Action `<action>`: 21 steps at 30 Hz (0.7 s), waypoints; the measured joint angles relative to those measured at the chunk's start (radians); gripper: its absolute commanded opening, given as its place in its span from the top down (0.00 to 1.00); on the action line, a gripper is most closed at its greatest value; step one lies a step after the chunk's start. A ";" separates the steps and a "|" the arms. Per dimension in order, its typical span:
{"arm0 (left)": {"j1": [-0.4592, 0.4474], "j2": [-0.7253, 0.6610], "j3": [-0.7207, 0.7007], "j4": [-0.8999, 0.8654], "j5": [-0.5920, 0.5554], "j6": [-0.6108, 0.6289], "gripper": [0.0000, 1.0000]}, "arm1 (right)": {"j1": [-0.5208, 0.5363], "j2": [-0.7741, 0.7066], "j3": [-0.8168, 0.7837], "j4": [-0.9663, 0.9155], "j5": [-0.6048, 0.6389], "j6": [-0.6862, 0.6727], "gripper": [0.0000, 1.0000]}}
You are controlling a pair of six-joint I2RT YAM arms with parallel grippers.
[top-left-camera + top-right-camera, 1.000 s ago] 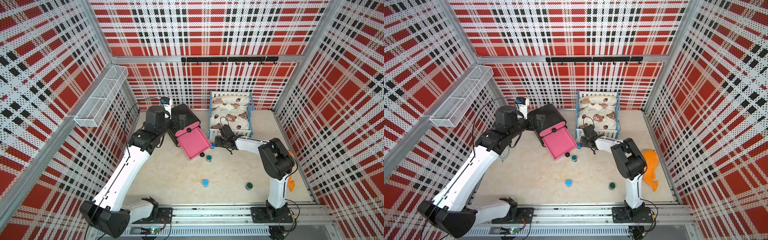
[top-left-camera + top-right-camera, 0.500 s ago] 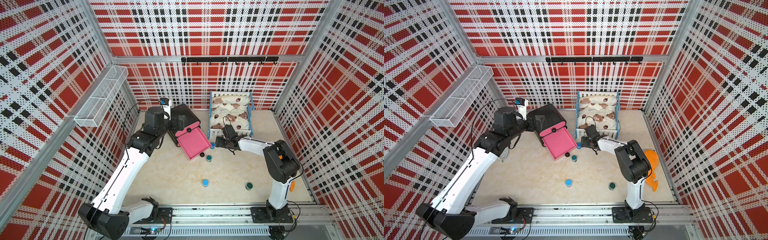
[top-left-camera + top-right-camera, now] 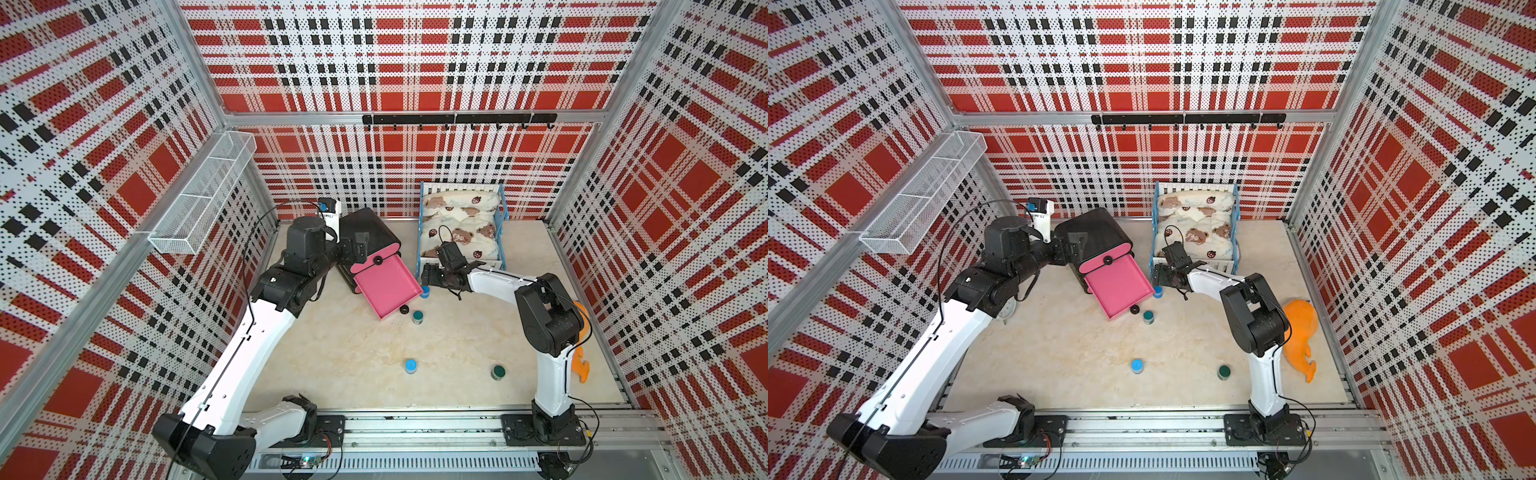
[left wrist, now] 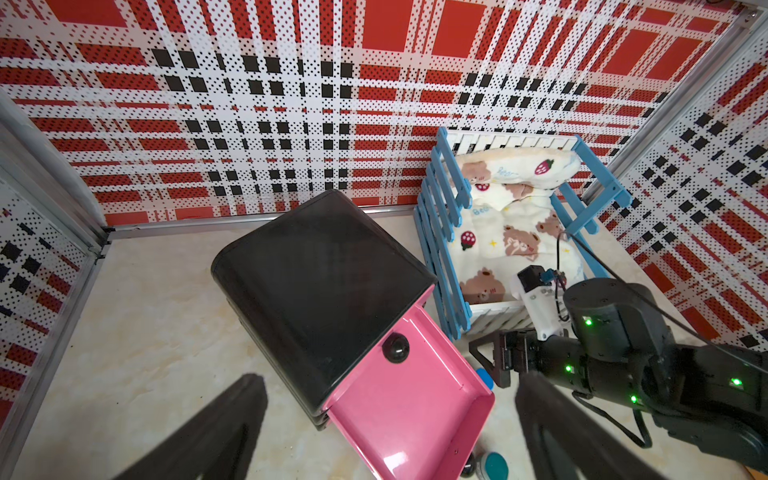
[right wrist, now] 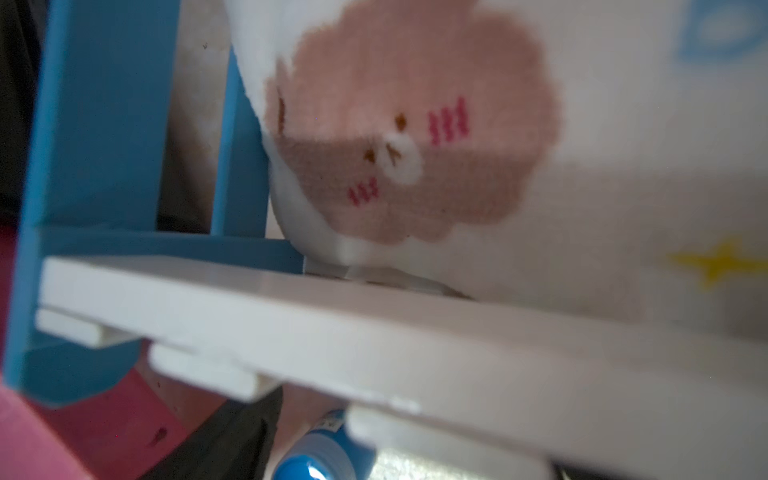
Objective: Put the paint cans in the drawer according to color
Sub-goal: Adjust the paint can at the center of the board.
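The black drawer chest stands at the back left, a lower pink drawer pulled out and empty. A blue paint can stands on the floor against the drawer's right wall. My right gripper is open right over it. In the right wrist view the blue can shows under the bed rail, a gap apart from one dark finger. A teal can stands by the drawer's knob. Another blue can and a dark green can stand nearer the front. My left gripper is open beside the chest.
A white-and-blue toy bed with bear bedding stands just behind my right gripper; its white foot rail fills the right wrist view. An orange plush lies behind the right arm. A wire basket hangs on the left wall.
The right arm has shifted slightly at the foot of the bed. The cans, the drawer and the left arm have not moved.
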 measured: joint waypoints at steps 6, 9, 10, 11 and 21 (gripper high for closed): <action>0.000 -0.006 -0.007 0.000 -0.004 0.000 0.01 | 0.018 0.027 0.015 -0.011 0.005 0.000 0.11; 0.000 -0.008 -0.008 0.000 -0.005 0.000 0.01 | 0.022 0.029 0.015 -0.024 0.013 -0.001 0.11; 0.000 -0.008 -0.008 0.000 -0.005 0.000 0.01 | 0.023 0.029 0.015 -0.026 0.016 -0.001 0.11; 0.000 -0.008 -0.009 0.000 -0.005 0.000 0.01 | 0.023 0.029 0.014 -0.027 0.020 -0.001 0.11; 0.000 -0.008 -0.021 0.006 -0.004 0.000 0.01 | 0.015 -0.042 -0.095 -0.023 0.065 -0.015 0.14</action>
